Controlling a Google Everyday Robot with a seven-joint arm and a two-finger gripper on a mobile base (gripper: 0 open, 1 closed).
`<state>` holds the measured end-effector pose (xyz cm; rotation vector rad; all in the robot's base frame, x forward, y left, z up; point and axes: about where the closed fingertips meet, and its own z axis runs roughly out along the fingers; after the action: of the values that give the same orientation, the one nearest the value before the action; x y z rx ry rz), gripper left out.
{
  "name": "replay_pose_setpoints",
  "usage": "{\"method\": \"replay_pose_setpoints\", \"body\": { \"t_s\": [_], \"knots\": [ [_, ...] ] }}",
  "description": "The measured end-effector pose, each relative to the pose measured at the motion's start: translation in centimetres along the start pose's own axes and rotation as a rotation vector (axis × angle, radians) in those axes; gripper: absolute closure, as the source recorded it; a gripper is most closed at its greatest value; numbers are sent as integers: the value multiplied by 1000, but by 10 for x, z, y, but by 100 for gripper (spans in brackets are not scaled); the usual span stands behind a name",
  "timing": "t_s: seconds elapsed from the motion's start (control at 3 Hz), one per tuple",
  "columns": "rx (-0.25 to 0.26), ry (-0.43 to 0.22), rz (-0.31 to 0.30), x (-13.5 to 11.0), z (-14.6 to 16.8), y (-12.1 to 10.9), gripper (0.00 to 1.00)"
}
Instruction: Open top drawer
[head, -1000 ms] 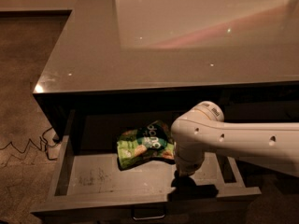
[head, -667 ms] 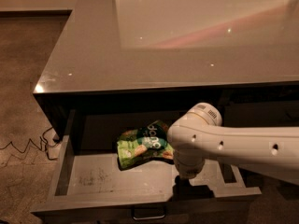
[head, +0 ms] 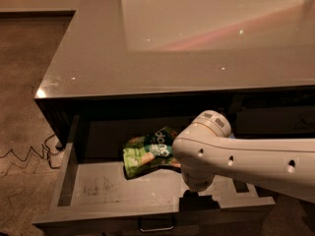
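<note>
The top drawer (head: pixel 113 187) stands pulled out under the glossy grey counter, showing its pale scuffed floor. Its dark front runs along the bottom of the view, with the small metal loop handle (head: pixel 156 226) at centre. A green snack bag (head: pixel 146 154) lies at the back of the drawer. My white arm (head: pixel 246 161) reaches in from the right and bends down over the drawer's front right part. My gripper (head: pixel 197 196) is a dark shape below the wrist at the drawer's front edge, mostly hidden by the arm.
The counter top (head: pixel 147 58) overhangs the back of the drawer. A black cable (head: pixel 24 156) zigzags on the carpeted floor to the left. Dark cabinet recesses (head: pixel 275 117) lie to the right behind my arm.
My arm has shifted slightly left and down over the drawer's front. The drawer and the snack bag have not visibly moved.
</note>
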<state>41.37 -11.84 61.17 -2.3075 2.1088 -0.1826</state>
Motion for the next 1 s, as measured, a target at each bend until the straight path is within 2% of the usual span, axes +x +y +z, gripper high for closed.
{"method": "replay_pose_setpoints", "body": {
  "t_s": [1.0],
  "knots": [
    [0, 0, 0, 0, 0, 0, 12]
  ]
}}
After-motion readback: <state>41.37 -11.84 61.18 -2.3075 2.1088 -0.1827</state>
